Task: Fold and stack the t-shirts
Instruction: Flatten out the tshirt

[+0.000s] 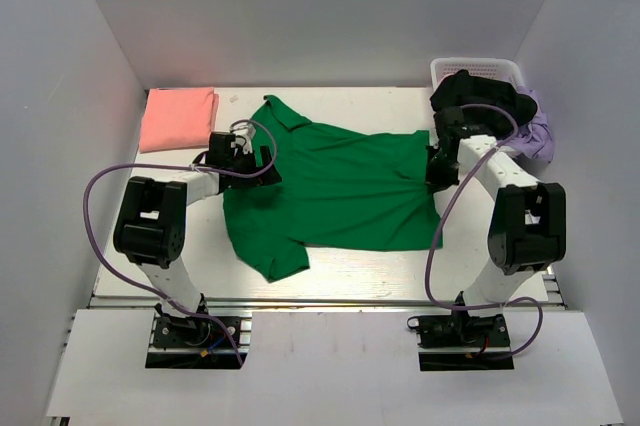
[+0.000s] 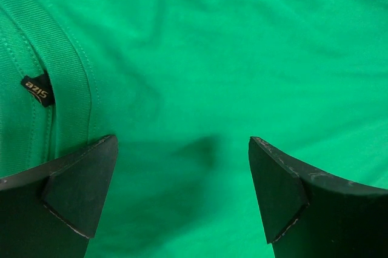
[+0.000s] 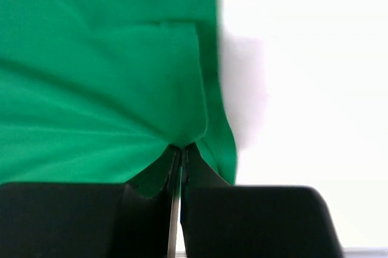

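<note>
Careful: your right claw [image 3: 177, 164] pinches just the green shirt [image 1: 340, 186] hem at the shirt's right end, left claw [image 2: 182, 188] released; tugging could slip it.

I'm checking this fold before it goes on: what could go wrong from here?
1. The right gripper is shut on only a small pinch at the edge of the green t-shirt; it might slip out on lifting.
2. The left gripper is open over the cloth, holding nothing; if the right pulls alone, the shirt may drag and bunch instead of folding flat.
</note>
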`<move>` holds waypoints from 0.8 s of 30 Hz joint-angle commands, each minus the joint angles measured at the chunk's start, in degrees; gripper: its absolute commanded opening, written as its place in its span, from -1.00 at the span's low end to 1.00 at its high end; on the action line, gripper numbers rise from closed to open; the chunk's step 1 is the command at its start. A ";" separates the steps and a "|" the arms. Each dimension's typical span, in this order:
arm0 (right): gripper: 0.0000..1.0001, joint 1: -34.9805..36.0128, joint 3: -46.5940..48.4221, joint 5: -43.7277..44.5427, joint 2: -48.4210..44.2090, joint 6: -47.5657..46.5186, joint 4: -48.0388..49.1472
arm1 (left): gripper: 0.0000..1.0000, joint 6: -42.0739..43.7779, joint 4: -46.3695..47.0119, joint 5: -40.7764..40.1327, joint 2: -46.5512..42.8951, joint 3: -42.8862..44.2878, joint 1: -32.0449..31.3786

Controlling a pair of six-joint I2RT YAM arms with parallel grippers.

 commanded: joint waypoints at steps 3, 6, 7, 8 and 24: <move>-1.00 -0.56 2.35 13.41 -2.64 7.14 -14.41 | 1.00 0.15 -6.96 -5.73 -0.94 -2.91 0.38; -1.00 -0.56 2.52 14.74 -0.71 7.58 -15.55 | 1.00 0.15 -7.57 -7.05 -0.94 -2.91 0.38; -1.00 -0.56 2.35 13.86 -0.01 7.23 -15.29 | 1.00 0.15 -7.57 -7.05 -0.94 -2.91 0.38; -1.00 -0.56 1.91 13.07 1.57 7.05 -14.85 | 1.00 0.15 -7.57 -7.05 -0.94 -2.91 0.38; -0.15 -0.65 -0.19 3.13 -2.08 0.90 1.94 | 1.00 0.15 -5.90 -2.83 -3.05 -1.86 -0.15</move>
